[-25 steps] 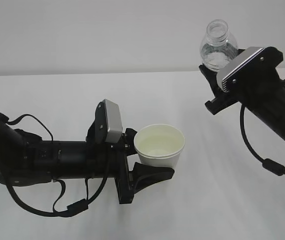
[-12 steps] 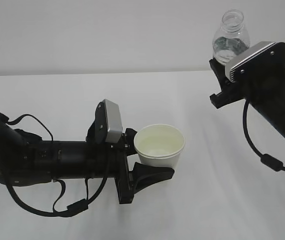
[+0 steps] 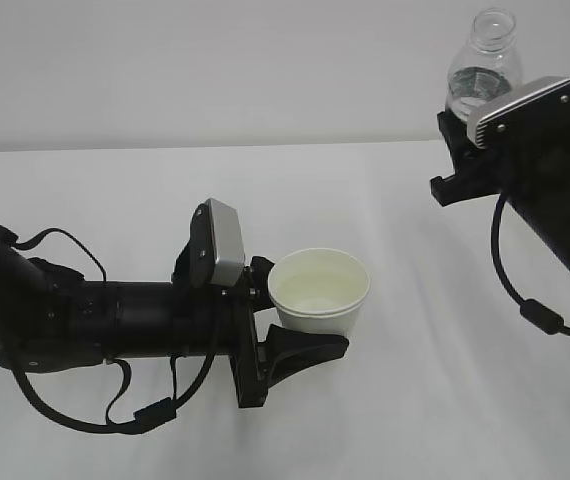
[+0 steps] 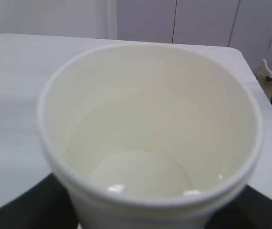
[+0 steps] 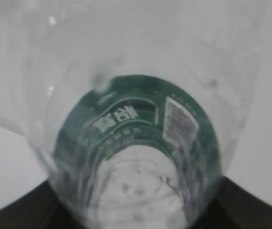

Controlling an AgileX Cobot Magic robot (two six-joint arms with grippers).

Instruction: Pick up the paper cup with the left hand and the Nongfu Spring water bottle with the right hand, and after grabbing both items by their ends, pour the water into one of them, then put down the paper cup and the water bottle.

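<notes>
The white paper cup [image 3: 320, 292] is upright a little above the table, and my left gripper [image 3: 303, 318] is shut on its lower part. In the left wrist view the paper cup [image 4: 150, 119] fills the frame, with bright glints of clear water [image 4: 141, 174] low inside it. At the top right, my right gripper [image 3: 465, 140] is shut on the lower part of the Nongfu Spring water bottle [image 3: 483, 62], which stands nearly upright with its open mouth up. The right wrist view looks along the bottle [image 5: 141, 143] at its dark green label [image 5: 126, 112]. Black fingers [image 5: 12, 214] flank the bottle.
A white table [image 3: 385, 200] runs under both arms, with a pale wall behind. Black cables [image 3: 145, 415] [image 3: 535, 315] loop below the left arm and under the right arm. Beyond the table's far edge [image 4: 174, 44] in the left wrist view stand pale cabinet doors.
My right gripper has carried the bottle to the right, away from the cup, and turned it more upright. The left arm and the cup have not moved.
</notes>
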